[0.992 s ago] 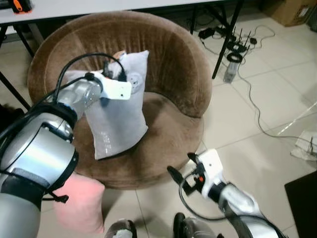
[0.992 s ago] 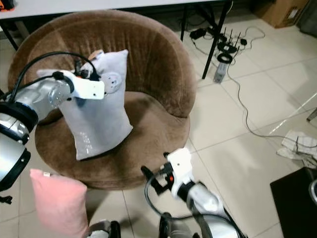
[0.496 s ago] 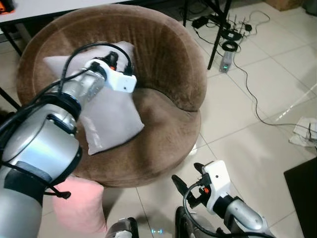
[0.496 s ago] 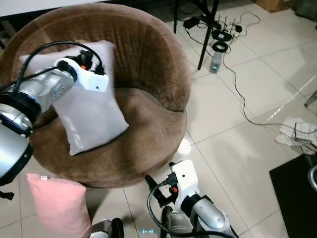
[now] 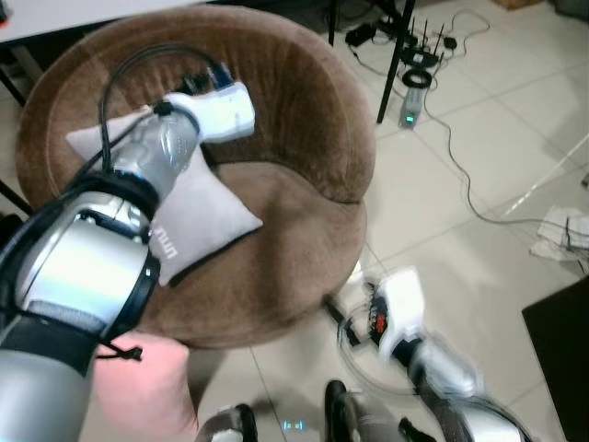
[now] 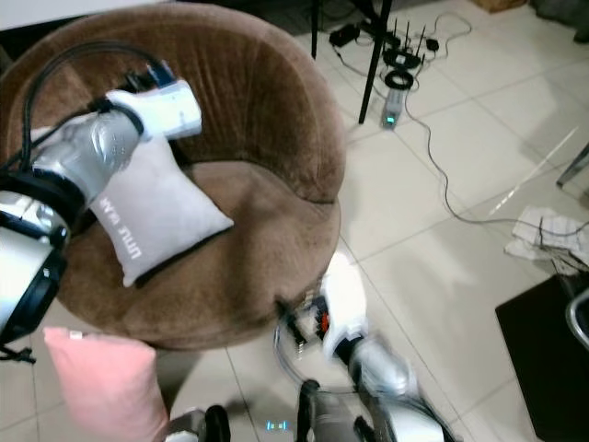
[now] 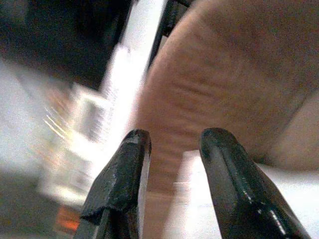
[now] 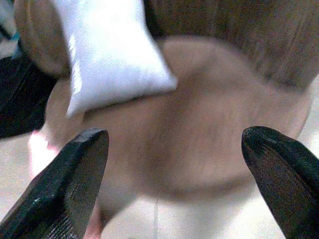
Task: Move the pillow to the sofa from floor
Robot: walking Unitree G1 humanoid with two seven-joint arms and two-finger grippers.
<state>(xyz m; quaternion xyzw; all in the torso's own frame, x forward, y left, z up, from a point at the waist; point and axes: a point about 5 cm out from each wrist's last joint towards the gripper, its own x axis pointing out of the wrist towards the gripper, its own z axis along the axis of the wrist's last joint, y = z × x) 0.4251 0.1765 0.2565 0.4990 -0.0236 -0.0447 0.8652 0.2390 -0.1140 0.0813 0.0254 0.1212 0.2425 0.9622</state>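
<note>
Step in hand, judging by the layout: release and retreat of the left arm. Light grey square fabric pillow with printed lettering lying on the seat of the round brown plush tub sofa, propped against the backrest at about 9 o'clock of the seat.

Left gripper above the pillow's upper edge, near the backrest at 11 o'clock; fingers a narrow gap apart with nothing between them in the left wrist view, sofa fabric behind. No visible grip on the pillow.

Right gripper low in front of the sofa at about 4 to 5 o'clock, over the pale tiled floor; fingers spread wide, empty, facing the seat. Blurred in the head views.

To finish cleanly:
- lift the left arm straight up and back, clear of the pillow's top corner, so no snag on fingers or the black cable
- no sideways sweep; a leaning pillow tips easily
- hold the right arm outside the sofa rim

Orientation: pillow face turned up and toward the seat centre. One corner pointing at roughly 3 o'clock, opposite corner tucked at the backrest. Lettering running along the lower-left edge, about 11 to 5 o'clock. Near-square, so no strong long axis; longest extent along the diagonal.

Pink soft cushion on the floor at 7 o'clock, touching the sofa base or just beside it; cannot tell which.
</note>
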